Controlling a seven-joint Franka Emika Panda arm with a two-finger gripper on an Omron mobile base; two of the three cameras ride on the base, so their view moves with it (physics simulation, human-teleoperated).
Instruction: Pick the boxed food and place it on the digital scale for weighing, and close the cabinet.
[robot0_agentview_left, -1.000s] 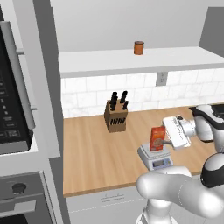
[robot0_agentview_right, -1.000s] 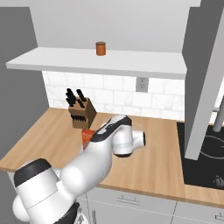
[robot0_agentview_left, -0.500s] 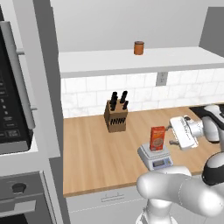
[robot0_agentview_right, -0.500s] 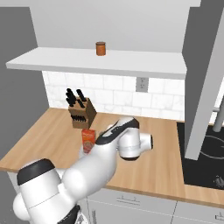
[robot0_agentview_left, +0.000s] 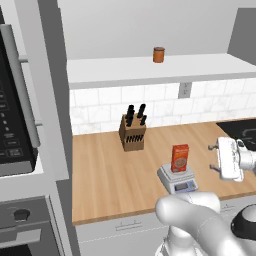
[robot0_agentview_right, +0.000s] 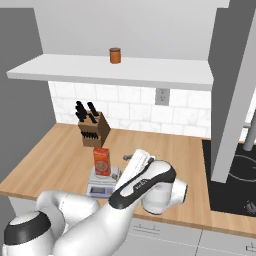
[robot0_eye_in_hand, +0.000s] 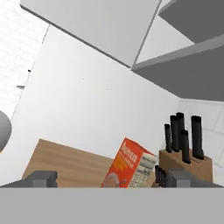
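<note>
Hovering beside the small light grey digital scale (robot0_agentview_left: 176, 179), two-finger gripper (robot0_agentview_left: 216, 156) spread wide and empty, orange-red upright carton (robot0_agentview_left: 180, 158) standing there ahead of its fingertips; risking toppling it while swinging toward the open cabinet.

The boxed food (robot0_eye_in_hand: 130, 168) stands upright beside the knife block (robot0_eye_in_hand: 186, 162), seemingly clear of the spread gripper (robot0_eye_in_hand: 109, 178).

Orange boxed food (robot0_agentview_left: 180, 157) upright on digital scale (robot0_agentview_left: 175, 179), cabinet (robot0_agentview_right: 232, 95) prob. open
</note>
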